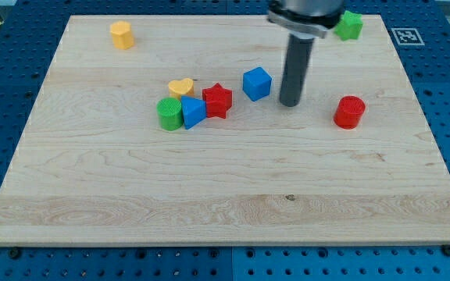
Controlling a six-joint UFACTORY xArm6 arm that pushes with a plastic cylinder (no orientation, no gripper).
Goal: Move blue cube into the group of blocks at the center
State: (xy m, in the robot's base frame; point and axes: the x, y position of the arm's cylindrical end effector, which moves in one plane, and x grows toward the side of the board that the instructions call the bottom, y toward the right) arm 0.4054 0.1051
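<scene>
The blue cube (pixel 257 83) lies on the wooden board just above the centre. My tip (pixel 290 102) stands close to the cube's right, a small gap apart. To the cube's left is a group of blocks: a red star (pixel 218 101), a blue triangular block (pixel 193 112), a green cylinder (pixel 169 114) and a yellow heart (pixel 181 87). The red star is the group's nearest block to the cube, a short gap away.
A red cylinder (pixel 350 112) stands at the view's right of my tip. A yellow hexagonal block (pixel 121 35) sits at the top left. A green star-like block (pixel 349 26) sits at the top right, partly behind the arm. The board's edge (pixel 225 243) borders blue pegboard.
</scene>
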